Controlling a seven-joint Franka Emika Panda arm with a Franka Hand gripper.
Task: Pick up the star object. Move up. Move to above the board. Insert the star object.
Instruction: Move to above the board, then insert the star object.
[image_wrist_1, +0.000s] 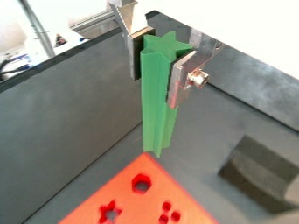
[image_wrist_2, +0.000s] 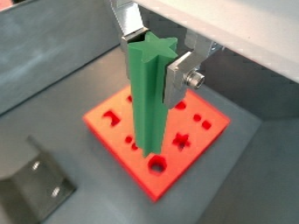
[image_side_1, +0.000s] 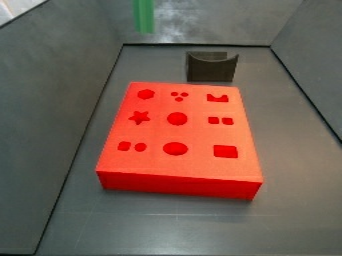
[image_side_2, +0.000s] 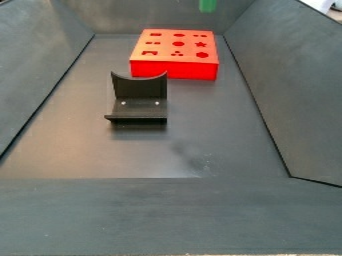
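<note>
My gripper (image_wrist_1: 159, 52) is shut on the star object (image_wrist_1: 156, 96), a long bright green rod with a star-shaped end, and holds it upright; it also shows in a wrist view (image_wrist_2: 146, 87). The silver fingers (image_wrist_2: 179, 77) press its sides near the top. The rod hangs above the board (image_wrist_2: 158, 131), a flat red block with shaped cutouts, its lower end clear of the surface. In both side views only the rod's lower tip shows, at the frame's upper edge (image_side_1: 144, 14) (image_side_2: 209, 5), above the board (image_side_1: 178, 125) (image_side_2: 174, 52). The gripper itself is out of view there.
The dark grey U-shaped holder (image_side_1: 210, 66) stands on the floor beyond the board's far end, also seen in a side view (image_side_2: 136, 99) and in both wrist views (image_wrist_1: 263, 171) (image_wrist_2: 30, 188). Sloping grey walls (image_side_2: 274, 70) enclose the floor.
</note>
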